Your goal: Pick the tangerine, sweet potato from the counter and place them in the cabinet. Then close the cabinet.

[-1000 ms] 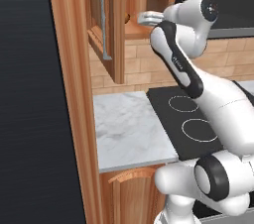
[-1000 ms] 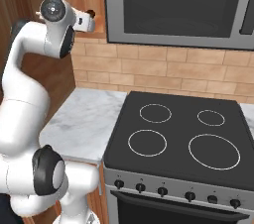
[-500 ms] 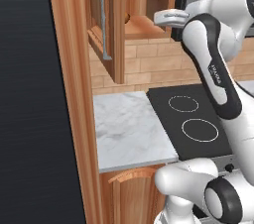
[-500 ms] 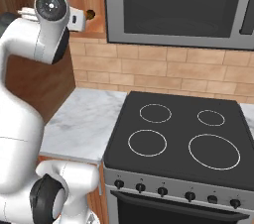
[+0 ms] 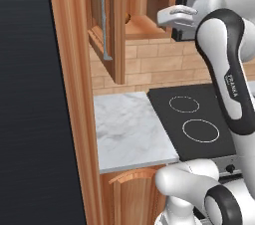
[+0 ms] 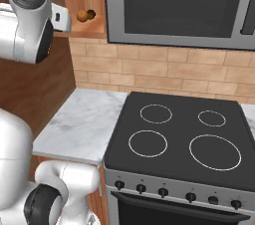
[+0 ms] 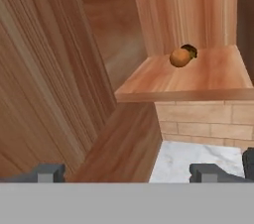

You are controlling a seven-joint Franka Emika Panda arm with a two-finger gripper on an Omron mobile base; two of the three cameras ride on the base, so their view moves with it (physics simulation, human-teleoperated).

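Observation:
The tangerine (image 7: 179, 57) lies on the open cabinet's shelf (image 7: 208, 77), with the sweet potato (image 7: 190, 50) touching it just behind. From the right base view the tangerine (image 6: 81, 16) and the sweet potato (image 6: 90, 14) sit together toward the shelf's back. My gripper (image 7: 128, 172) is open and holds nothing, and it hangs in front of the opening, back from the shelf edge. The cabinet door (image 5: 107, 17) stands swung open to the left of my gripper (image 5: 167, 17). Below lies the marble counter (image 5: 129, 129).
A black stovetop (image 6: 184, 134) borders the counter (image 6: 82, 119) on the right, under a microwave (image 6: 179, 5). The open door (image 7: 44, 79) rises close at the left of the hand view. A tall wooden panel (image 5: 74, 94) closes off the counter's left end.
My gripper has drawn back to the right, away from the cabinet opening, and the elbow has swung right. The jaws stayed open. Tangerine and sweet potato have not moved.

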